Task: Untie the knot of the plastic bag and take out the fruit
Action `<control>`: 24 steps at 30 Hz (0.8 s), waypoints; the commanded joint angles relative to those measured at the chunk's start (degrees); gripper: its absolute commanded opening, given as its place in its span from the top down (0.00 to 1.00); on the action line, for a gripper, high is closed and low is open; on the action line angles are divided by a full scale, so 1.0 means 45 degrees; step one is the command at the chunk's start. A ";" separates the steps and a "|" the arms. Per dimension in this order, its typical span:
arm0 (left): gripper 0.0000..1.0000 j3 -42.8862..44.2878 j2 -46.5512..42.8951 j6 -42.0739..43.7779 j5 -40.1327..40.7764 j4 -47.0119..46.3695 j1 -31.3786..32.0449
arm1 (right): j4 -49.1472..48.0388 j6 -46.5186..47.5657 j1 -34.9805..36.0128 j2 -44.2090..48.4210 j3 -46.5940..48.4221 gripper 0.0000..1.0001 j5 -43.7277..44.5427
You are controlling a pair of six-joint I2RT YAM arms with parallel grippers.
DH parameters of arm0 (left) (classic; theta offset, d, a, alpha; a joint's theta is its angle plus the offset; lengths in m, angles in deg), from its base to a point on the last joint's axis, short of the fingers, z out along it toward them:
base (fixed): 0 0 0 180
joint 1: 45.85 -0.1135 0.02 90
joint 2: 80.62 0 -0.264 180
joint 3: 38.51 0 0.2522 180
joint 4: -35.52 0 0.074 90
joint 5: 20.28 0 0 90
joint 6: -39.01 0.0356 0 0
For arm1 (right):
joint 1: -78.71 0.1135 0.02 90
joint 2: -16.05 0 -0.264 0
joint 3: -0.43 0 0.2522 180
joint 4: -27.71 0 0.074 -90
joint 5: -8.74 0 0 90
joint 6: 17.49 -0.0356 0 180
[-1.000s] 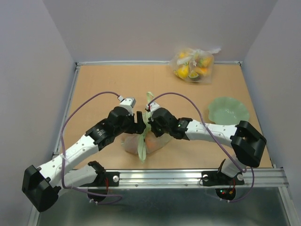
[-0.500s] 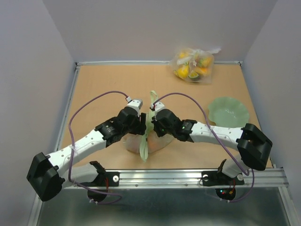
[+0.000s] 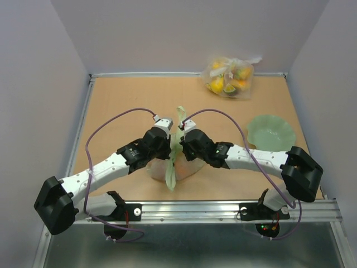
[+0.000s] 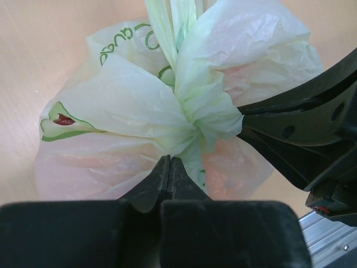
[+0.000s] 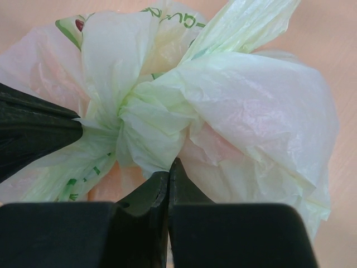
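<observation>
The pale green plastic bag [image 3: 189,167] lies at the table's near middle, wedged between both grippers. Its knot [image 4: 204,120] [image 5: 144,127] is a bunched twist on top. Handle strips trail away from the knot toward the back [image 3: 179,115] and toward the front [image 3: 171,178]. My left gripper [image 3: 169,146] [image 4: 169,159] is shut, pinching plastic at the knot's left side. From the other side my right gripper [image 3: 182,145] [image 5: 169,165] is shut on the knot's plastic. The fruit [image 4: 237,163] shows only as orange-pink shapes through the film.
A clear bag of yellow fruit [image 3: 229,76] leans at the back wall. A pale green scalloped plate [image 3: 271,132] sits at the right. A metal rail [image 3: 234,207] runs along the near edge by the arm bases.
My left gripper has moved right up to the bag and closed on the knot. The right gripper has stayed shut at the knot, shifting only slightly.
</observation>
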 commanded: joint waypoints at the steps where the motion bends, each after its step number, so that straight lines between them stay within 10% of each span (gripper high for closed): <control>1: 1.00 0.0091 -0.0415 -0.0024 0.1311 -0.0247 0.0033 | -0.0650 0.0059 0.0021 0.0359 -0.0222 1.00 0.1084; 8: 1.00 -0.0202 -0.0416 -0.0609 0.2330 -0.0305 -0.1039 | -0.0650 -0.1089 -0.0485 0.1099 -0.1003 1.00 0.2118; 19: 1.00 -0.1607 -0.0865 -0.2345 -0.0148 -0.1515 -0.8061 | -0.0650 -0.5425 -0.1950 0.4770 -0.4963 1.00 0.3485; 24: 1.00 -0.1085 -0.0417 -0.2428 -0.1846 -0.2180 -0.9674 | -0.0630 -0.4281 -0.2010 0.6588 -0.5478 1.00 0.3079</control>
